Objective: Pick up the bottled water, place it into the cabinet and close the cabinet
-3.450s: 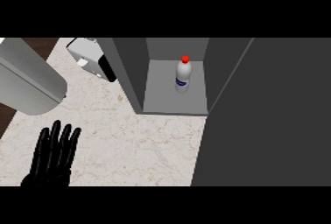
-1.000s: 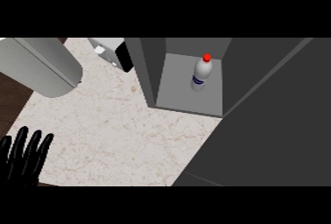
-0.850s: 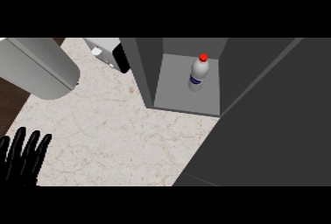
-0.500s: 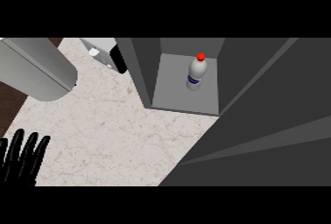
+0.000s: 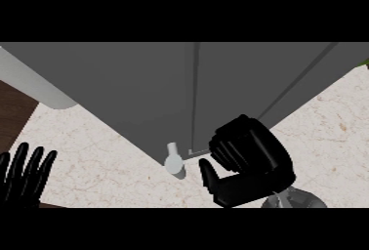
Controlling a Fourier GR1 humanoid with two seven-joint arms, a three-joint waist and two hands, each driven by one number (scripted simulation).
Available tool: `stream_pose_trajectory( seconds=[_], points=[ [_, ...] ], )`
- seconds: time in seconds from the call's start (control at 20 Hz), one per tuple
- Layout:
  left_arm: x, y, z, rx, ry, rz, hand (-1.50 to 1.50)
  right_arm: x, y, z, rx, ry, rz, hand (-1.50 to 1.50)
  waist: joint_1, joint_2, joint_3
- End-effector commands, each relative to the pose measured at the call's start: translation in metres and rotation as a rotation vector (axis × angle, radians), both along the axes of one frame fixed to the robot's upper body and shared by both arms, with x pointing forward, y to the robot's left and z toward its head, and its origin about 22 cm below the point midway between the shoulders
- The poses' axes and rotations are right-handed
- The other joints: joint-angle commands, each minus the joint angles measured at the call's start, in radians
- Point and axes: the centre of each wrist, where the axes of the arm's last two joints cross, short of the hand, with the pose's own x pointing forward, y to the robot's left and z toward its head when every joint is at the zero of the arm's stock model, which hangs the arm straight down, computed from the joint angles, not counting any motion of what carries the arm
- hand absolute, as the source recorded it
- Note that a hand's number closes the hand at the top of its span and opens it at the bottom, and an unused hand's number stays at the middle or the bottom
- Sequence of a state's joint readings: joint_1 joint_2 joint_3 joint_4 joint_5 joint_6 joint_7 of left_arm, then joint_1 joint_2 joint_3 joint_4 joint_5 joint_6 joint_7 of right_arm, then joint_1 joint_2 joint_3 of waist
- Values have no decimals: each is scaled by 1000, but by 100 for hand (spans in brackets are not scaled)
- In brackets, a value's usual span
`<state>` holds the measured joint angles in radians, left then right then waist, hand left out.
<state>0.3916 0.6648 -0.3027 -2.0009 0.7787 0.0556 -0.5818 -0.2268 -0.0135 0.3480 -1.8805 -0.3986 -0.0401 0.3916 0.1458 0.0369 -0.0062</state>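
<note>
The grey cabinet (image 5: 137,88) fills the upper part of the head view, and its single door is nearly closed, with a seam in the middle. A pale handle (image 5: 173,163) sticks out at the lower edge, just left of the seam. The bottled water is hidden behind the door. My right hand (image 5: 249,163) is at the bottom edge of the door, beside the handle, with its fingers curled and nothing in them. My left hand (image 5: 26,178) rests open at the lower left, fingers up.
A light grey rounded body (image 5: 32,80) stands at the left, next to the cabinet. The marble counter (image 5: 108,166) runs below the cabinet, and dark wood (image 5: 13,105) shows past its left edge.
The cabinet door has swung nearly shut and now hides the bottle. My right hand has come into view at the door's lower edge. The left hand has stayed at the lower left.
</note>
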Motion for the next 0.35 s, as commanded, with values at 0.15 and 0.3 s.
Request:
stream_pose_trajectory(
  seconds=[0.15,0.3],
  points=[
    [-2,-1,-1,-20,20,-14,-150,84,39,25,7,45,-120,150,-6,-9,5],
    [-1,11,-7,-15,28,8,-150,108,59,42,-1,57,-105,150,-19,-13,4]
  ],
)
